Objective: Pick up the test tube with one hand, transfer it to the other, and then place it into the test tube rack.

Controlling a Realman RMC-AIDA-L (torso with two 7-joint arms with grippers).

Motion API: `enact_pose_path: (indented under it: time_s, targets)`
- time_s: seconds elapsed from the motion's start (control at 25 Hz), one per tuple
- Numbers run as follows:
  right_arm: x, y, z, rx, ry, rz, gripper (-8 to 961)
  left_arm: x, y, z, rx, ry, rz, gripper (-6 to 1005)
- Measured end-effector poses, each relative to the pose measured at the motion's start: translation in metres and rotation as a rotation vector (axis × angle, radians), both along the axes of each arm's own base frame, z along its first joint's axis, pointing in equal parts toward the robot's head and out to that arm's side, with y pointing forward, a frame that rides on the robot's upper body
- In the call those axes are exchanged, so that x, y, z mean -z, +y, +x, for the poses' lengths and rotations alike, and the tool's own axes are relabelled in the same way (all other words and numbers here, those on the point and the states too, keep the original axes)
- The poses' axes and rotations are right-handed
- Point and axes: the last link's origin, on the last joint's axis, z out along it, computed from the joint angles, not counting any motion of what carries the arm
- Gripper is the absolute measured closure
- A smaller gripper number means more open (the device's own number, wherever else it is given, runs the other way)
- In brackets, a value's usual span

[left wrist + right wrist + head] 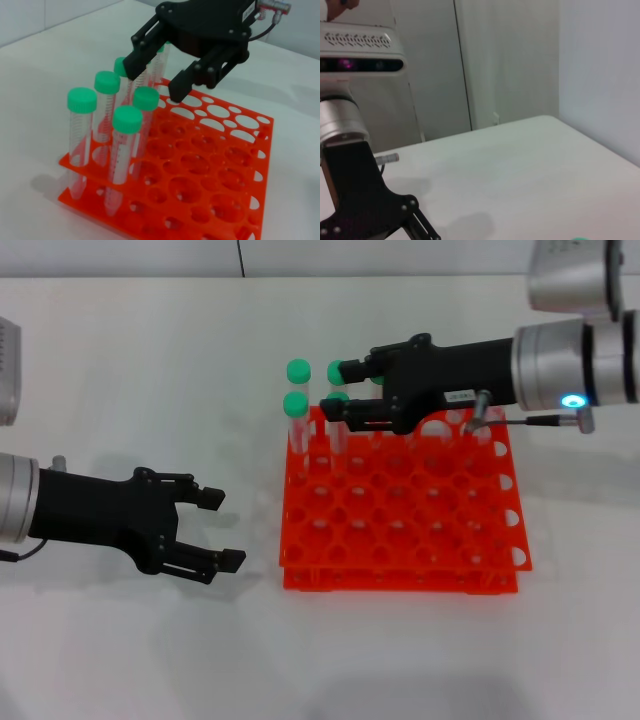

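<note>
Test tube [159, 67] stands in the rack [400, 510], upper centre of the head view, between the parted fingers of the right hand [335, 390]. Left hand [215, 530] rests open, lower left. About eight green-capped tubes.

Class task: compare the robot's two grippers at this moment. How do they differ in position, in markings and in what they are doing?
The right gripper reaches over the back corner of the test tube rack among the green-capped tubes; the left gripper rests over bare table beside the rack. The right one carries a small white sticker; the left shows none. Both are black, two-fingered and open, with silver wrists.
</note>
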Motion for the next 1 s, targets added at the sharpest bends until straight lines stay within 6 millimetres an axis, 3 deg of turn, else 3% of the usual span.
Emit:
enact_pose_path:
  time_s: [0.12,0.4,0.44,0.64,1.0]
  targets:
    - [-0.010,-0.008,0.006,-0.001,0.021,0.020,422,0.001,-0.001,0.000,0.004,-0.005,0.001,119]
    - [-0.027,-0.020,0.017,0.007,0.043,0.064,423,0.000,-0.002,0.002,0.013,-0.036,0.013,119]
    - [-0.047,-0.025,0.029,0.039,0.069,0.068,423,-0.001,-0.002,0.003,0.016,-0.045,0.015,119]
    - [-0.075,-0.034,0.052,0.090,0.069,0.022,424,-0.008,0.000,0.015,0.051,-0.116,0.036,119]
    - [-0.097,-0.046,0.088,0.165,-0.004,0.021,426,-0.019,0.000,0.032,0.080,-0.198,0.057,119]
